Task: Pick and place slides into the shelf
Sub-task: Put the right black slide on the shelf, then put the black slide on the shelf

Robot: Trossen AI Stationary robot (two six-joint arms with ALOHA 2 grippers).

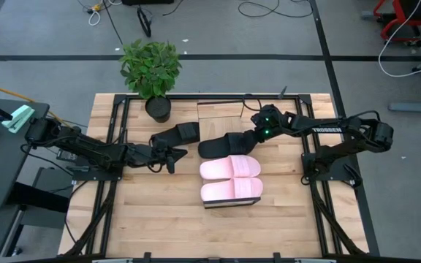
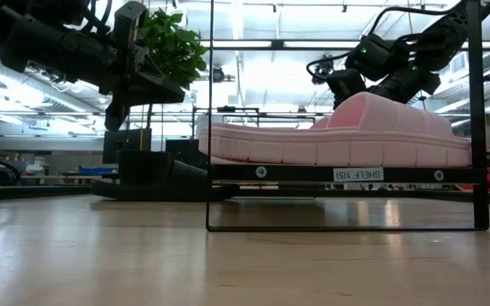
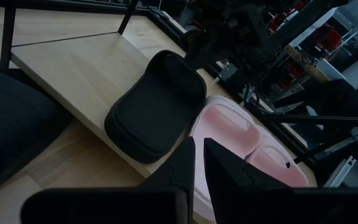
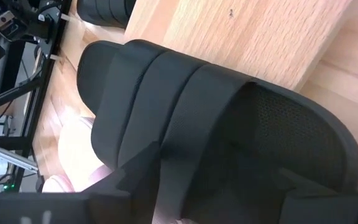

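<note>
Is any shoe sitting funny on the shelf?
No. The black slide by the right tool lies straight across the shelf board, its end poking past the edge. The two pink slides sit straight, side by side. The other black slide is on the table, near the left tool.

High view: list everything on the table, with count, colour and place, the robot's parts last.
pink slides: two, pale pink, side by side on the shelf, centre of the table.
black slides: two, black; one on the shelf beside the pink pair, the other off the shelf towards the plant.
shelf: one, light wood with black edging, centre of the table.
potted plant: one, green, dark pot, far edge.
left gripper: near the loose black slide.
right gripper: open, at the shelved black slide.
</note>
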